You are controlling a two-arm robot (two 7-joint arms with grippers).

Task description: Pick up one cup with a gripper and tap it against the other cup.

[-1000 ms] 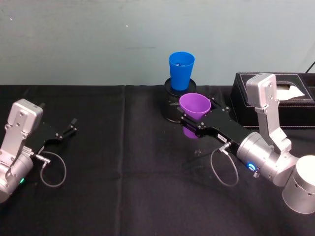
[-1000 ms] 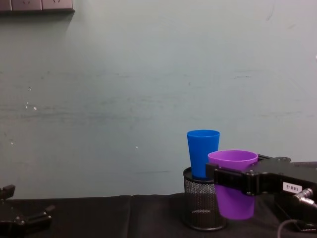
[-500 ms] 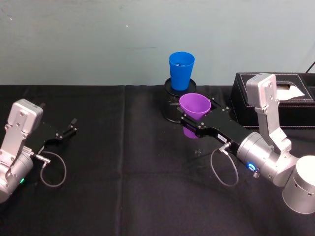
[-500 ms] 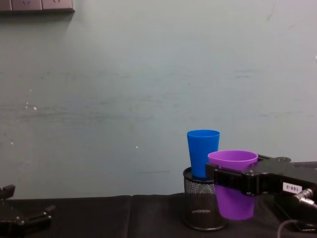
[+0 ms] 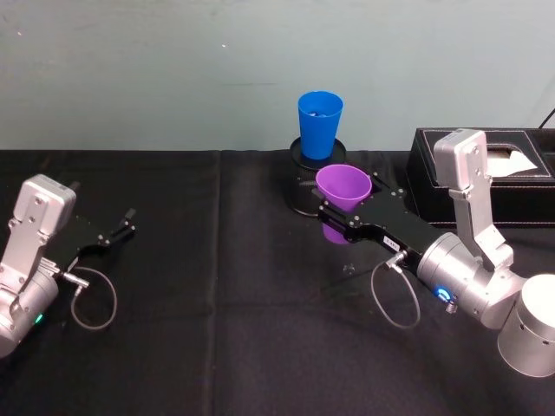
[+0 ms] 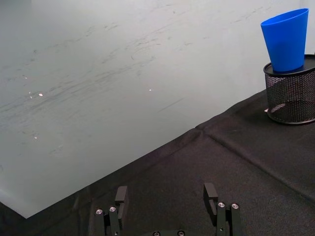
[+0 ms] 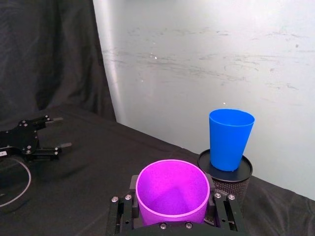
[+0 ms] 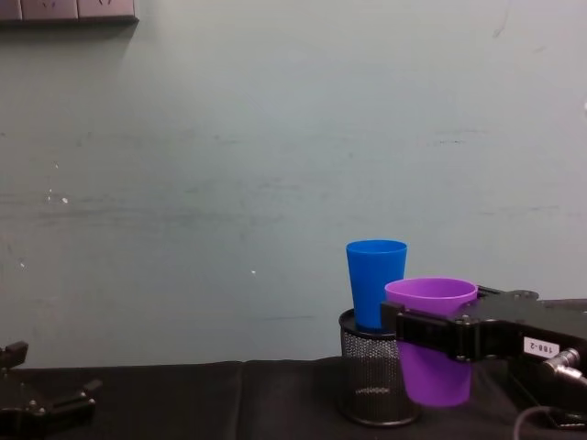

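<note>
Right gripper (image 5: 342,217) pinches the purple cup (image 5: 343,186), raised just before the blue cup (image 5: 319,121) atop the mesh holder (image 8: 367,380). Pickup seems complete; the tap needs a short forward nudge. Left gripper (image 5: 126,222) parked, fingers spread.

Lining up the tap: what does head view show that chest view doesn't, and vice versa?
Head view: the cups from above, holder rim visible between purple cup and blue cup; the tissue box to their right. Chest view: side heights, purple rim lower than blue rim, purple base off the table; the cups overlap there. Both: right hand shut on the purple cup, blue cup standing on the holder, left hand open, idle at far left.
</note>
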